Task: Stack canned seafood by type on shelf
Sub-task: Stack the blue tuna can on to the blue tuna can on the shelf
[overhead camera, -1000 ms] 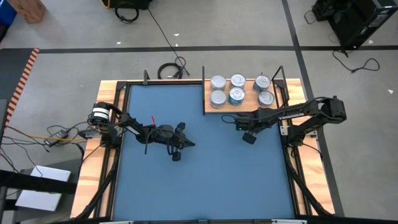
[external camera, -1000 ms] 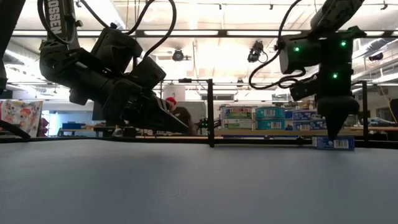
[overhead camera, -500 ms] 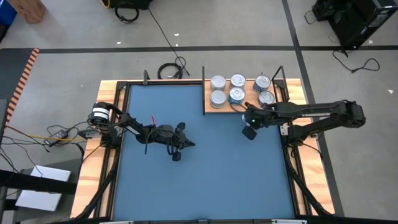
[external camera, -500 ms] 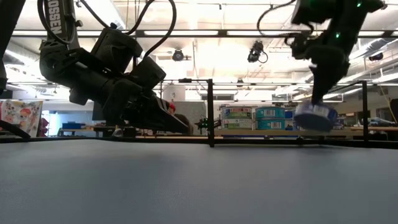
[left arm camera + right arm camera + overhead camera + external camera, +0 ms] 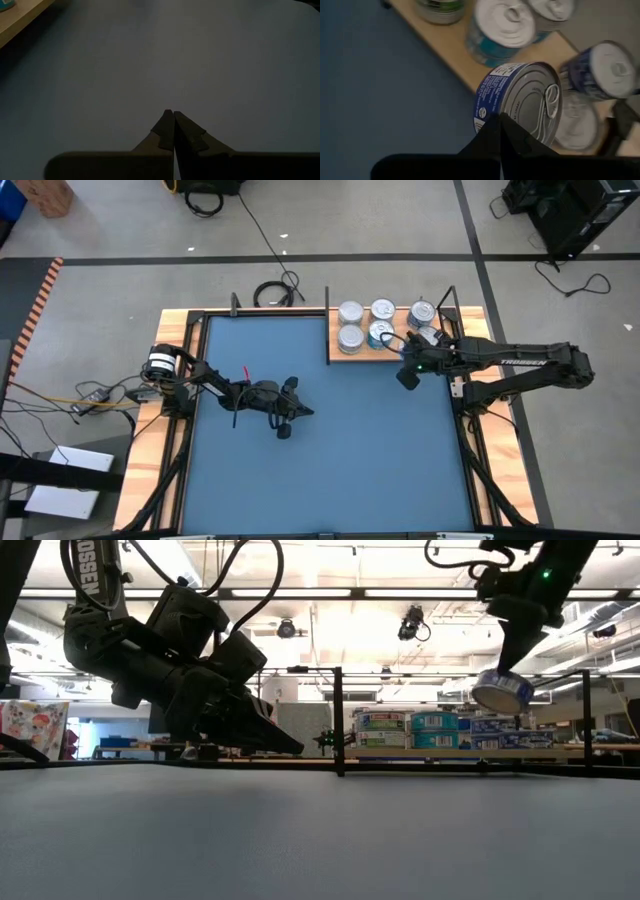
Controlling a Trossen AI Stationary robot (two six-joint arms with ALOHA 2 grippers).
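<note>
Fingers of my right gripper [image 5: 501, 131] pinch the rim of a tilted blue-labelled tin [image 5: 520, 102] above the shelf [image 5: 457, 62] edge; stiff, smooth metal may slip, so I would grip its sides.

Blue mat [image 5: 340, 450], floor cables [image 5: 275, 290]
</note>
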